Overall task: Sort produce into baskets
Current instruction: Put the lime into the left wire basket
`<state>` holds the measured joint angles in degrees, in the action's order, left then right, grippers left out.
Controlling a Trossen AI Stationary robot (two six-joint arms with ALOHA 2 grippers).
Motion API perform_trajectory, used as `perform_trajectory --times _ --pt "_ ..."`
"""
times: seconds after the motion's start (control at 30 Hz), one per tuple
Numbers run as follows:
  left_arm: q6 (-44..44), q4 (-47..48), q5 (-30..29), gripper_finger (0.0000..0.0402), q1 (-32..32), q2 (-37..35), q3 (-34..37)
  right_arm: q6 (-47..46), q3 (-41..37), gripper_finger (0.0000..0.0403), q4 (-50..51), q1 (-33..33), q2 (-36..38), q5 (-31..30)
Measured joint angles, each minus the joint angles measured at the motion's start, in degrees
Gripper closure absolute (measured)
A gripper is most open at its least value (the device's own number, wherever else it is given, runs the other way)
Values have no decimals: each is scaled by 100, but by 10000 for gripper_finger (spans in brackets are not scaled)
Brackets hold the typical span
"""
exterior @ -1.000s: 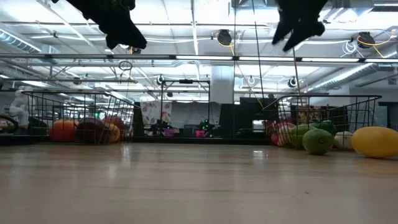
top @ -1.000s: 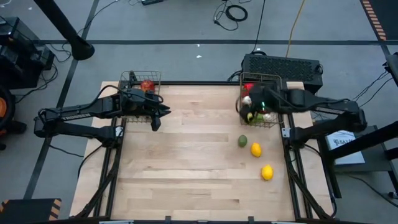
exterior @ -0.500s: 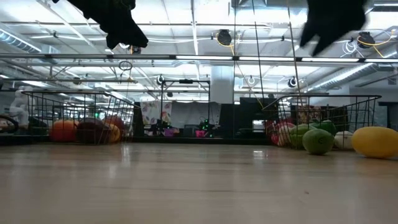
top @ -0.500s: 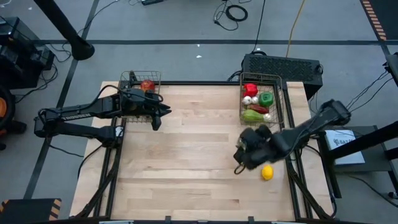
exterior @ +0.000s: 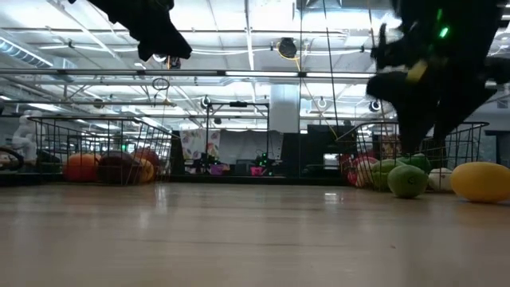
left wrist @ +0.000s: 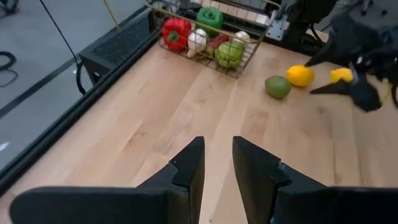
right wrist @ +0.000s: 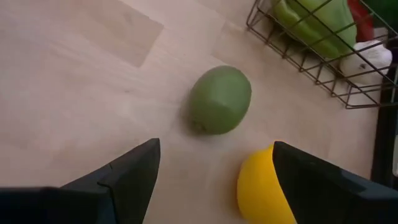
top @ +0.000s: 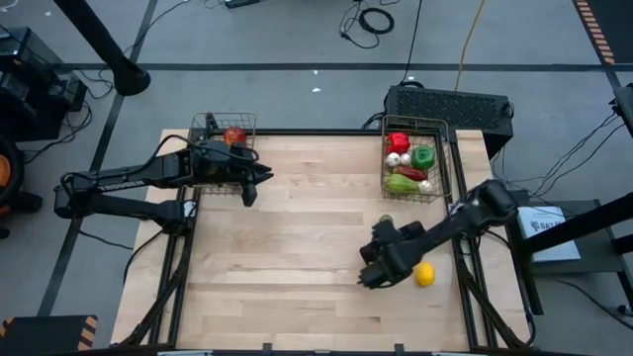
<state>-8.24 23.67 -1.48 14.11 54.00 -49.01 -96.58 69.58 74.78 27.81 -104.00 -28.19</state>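
Overhead, the right gripper [top: 376, 272] hangs with its fingers spread wide and empty, above the loose produce on the table's right side; a green lime-like fruit [right wrist: 220, 100] lies just ahead of it, a yellow lemon [right wrist: 261, 190] beside one finger; the right basket [top: 440, 158] nearby holds peppers and garlic; the left gripper [top: 250, 183] waits by the left basket [top: 210, 127], fingers narrowly parted, gripping nothing.
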Motion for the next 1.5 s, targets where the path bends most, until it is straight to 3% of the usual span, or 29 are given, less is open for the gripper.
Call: perform_trajectory --times 0.33,0.6,1.03,1.23,1.4,1.5 --pt "14 -235 -72 312 0 0 0 -90 -92 101 -93 -547 -623 -78" --pt "3 -220 -74 312 0 0 0 356 -886 102 -1506 -826 -641 -101" --pt "-32 -176 -73 312 0 0 0 461 -773 198 -1504 -712 -683 -199" --pt "50 -176 -48 312 0 0 0 950 -310 192 -1586 -707 -692 -83" --pt "577 -193 763 312 -121 44 0 2006 533 189 -1542 -641 -692 -194" --pt "818 -175 1152 312 -388 173 0 3199 1131 188 -1532 -604 -692 -241"
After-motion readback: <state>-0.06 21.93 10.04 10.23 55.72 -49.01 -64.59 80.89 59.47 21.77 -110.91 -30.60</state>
